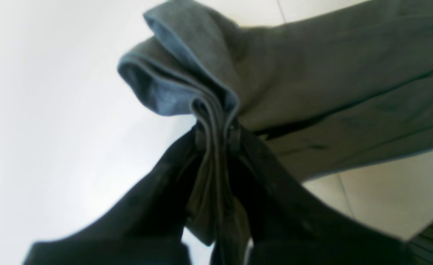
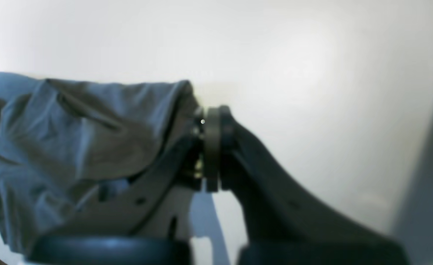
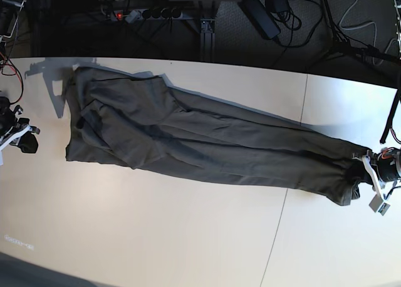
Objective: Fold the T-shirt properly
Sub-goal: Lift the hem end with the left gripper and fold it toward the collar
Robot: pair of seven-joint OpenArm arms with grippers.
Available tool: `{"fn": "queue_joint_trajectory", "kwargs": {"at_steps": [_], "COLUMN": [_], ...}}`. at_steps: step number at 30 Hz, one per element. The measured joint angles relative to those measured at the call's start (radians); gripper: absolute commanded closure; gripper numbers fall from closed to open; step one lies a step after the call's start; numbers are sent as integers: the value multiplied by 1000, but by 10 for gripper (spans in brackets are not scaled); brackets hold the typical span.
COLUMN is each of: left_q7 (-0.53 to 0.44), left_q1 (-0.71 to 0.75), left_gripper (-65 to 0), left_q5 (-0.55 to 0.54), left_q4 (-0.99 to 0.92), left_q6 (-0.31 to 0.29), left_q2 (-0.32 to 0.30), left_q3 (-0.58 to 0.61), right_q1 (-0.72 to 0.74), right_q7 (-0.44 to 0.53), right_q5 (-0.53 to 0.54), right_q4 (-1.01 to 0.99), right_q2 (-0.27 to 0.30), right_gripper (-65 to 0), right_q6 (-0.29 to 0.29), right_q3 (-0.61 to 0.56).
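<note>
The dark olive-grey T-shirt [image 3: 200, 140] lies stretched in a long band across the white table [image 3: 156, 237], from far left to near right. My left gripper [image 3: 364, 174] is at its right end and is shut on a bunched, several-layered edge of the T-shirt [image 1: 330, 73]; in the left wrist view the left gripper [image 1: 216, 138] pinches the folds. My right gripper [image 3: 25, 143] stands left of the shirt's left edge, with bare table between them. In the right wrist view the right gripper [image 2: 212, 114] has its jaws together, and the T-shirt [image 2: 54, 129] lies beside it to the left.
Behind the table's far edge are a power strip [image 3: 144, 14], a black adapter [image 3: 260, 14] and loose cables on dark floor. Stand legs [image 3: 351, 46] rise at the back right. Seams cross the tabletop right of centre.
</note>
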Motion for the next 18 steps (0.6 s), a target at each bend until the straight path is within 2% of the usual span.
{"fn": "queue_joint_trajectory", "kwargs": {"at_steps": [3,7,12,18], "left_q7": [61,64,41,2], "left_q1": [13,41,43,48], "left_gripper": [0,0,0,0], "left_q5": [-69,-69,32,216], "left_q4": [147,403,560,552], "left_q6": [10,16,67,131], "left_q2": [8,47,132,323], "left_q3": [2,50,231,424], "right_q1": [-2,-11,-10,-10], "right_q7": [-4,-6,0,2], "right_q5": [-3,-10,0,-14], "right_q4": [0,-2,-2,-2], "right_q2": [-2,-2,-5,-6], "right_gripper": [0,0,0,0], "right_q6": [0,0,0,0], "right_q3": [0,0,0,0]}}
